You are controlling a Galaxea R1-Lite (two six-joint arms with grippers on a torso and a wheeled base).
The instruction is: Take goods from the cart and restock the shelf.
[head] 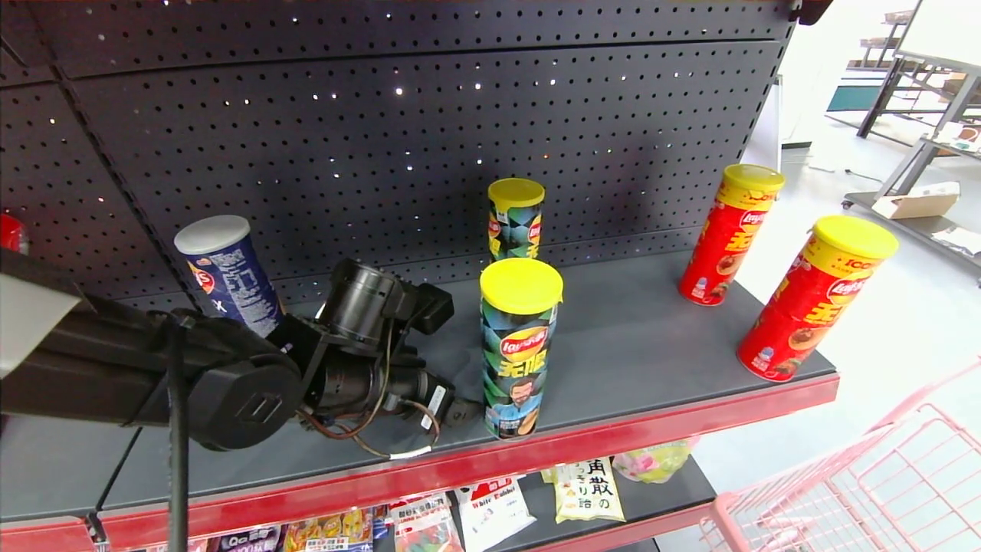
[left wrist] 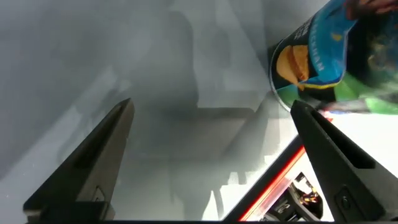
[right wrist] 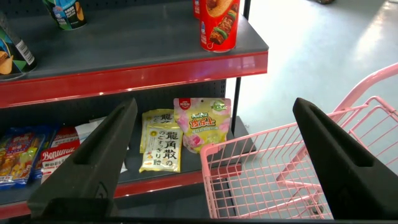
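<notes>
A green chip can with a yellow lid stands upright near the front of the grey shelf. My left gripper hovers open low over the shelf just left of this can; its base lies past one fingertip, not between the fingers. A second green can stands at the back. A blue can stands behind my left arm. Two red cans stand at the shelf's right end. My right gripper is open and holds nothing, above the pink cart.
The shelf has a red front lip and a perforated back panel. Snack bags lie on the lower shelf. The pink cart stands at the lower right, beside the shelf's end.
</notes>
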